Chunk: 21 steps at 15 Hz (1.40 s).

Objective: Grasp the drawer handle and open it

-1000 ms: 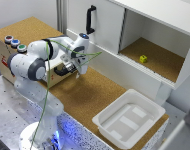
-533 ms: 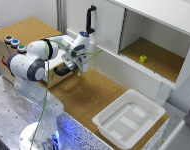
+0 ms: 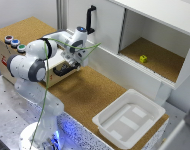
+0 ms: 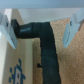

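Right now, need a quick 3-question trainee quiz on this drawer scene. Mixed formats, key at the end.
1. True or false: in the wrist view, the gripper has its fingers on either side of the drawer handle, not yet closed on it.
2. Multiple choice: what lies inside the open white cabinet? A) a small yellow object B) a red mug C) a green bottle
3. Fill in: the white tray sits on the ____ surface.

Key: 1 true; 2 A; 3 cork
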Available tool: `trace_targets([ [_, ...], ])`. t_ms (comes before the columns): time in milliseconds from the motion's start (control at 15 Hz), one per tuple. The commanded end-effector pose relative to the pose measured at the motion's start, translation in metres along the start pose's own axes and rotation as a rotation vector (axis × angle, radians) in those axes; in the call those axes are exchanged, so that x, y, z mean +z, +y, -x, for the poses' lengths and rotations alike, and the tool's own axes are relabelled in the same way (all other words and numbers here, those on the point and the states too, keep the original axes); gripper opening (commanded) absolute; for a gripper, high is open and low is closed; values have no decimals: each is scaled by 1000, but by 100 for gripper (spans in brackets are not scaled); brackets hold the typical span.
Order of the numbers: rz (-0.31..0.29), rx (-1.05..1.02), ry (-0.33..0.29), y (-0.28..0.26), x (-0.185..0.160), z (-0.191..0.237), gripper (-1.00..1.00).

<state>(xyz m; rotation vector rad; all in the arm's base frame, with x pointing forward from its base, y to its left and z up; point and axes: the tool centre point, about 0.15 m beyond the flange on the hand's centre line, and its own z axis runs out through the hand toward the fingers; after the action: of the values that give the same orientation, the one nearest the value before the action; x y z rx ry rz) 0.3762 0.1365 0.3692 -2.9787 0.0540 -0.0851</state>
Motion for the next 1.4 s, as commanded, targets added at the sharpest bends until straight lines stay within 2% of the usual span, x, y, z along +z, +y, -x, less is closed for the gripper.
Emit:
trace_targets([
  [0, 57, -7, 23, -13, -59, 0, 100],
  [400, 12, 46, 89, 15, -107, -2, 100],
  [867, 97, 110, 186, 92, -125, -8, 100],
  [1067, 111, 148, 179, 120, -128, -20, 100],
  [1133, 103, 178, 183, 129, -131, -26, 100],
  [1333, 133, 261, 210, 140, -139, -43, 100],
])
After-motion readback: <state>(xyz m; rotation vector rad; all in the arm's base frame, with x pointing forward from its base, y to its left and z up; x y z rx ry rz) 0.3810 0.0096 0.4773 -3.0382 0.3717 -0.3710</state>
